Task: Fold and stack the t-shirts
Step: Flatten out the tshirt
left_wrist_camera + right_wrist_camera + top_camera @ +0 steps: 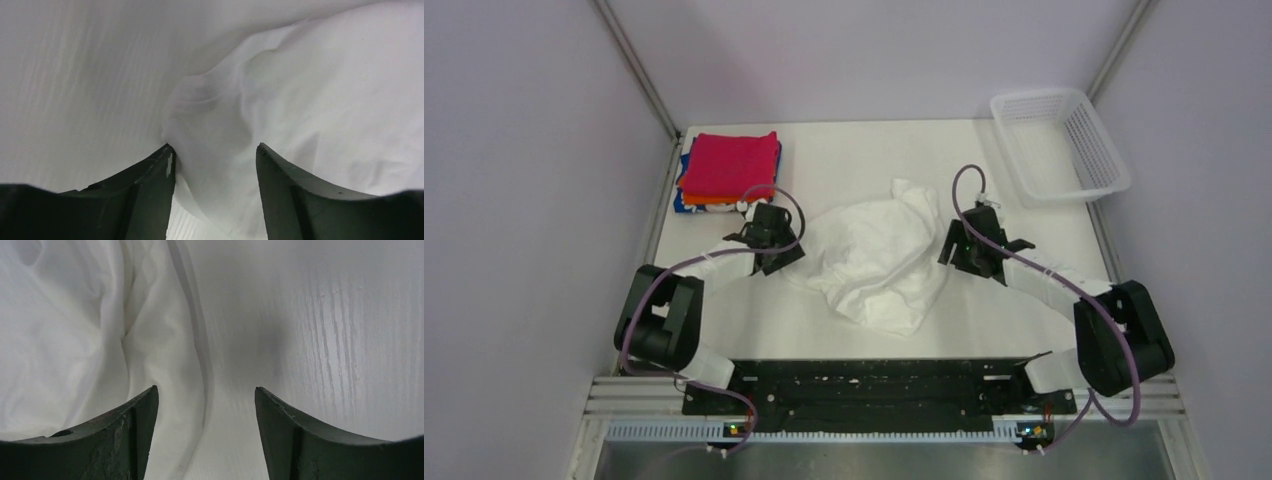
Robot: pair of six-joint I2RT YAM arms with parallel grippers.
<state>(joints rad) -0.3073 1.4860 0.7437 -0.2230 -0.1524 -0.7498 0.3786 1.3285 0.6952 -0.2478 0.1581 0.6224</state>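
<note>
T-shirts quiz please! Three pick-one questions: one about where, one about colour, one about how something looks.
1. Where does the white basket stand? A far right corner; B far left corner; C between the arms.
2. What colour is the top shirt of the folded stack? A green; B magenta-red; C black.
3. How does the white t-shirt lie? A neatly folded; B crumpled; C inside the basket.
Answers: A, it stands far right; B, magenta-red lies uppermost; B, a wrinkled heap, not folded.
</note>
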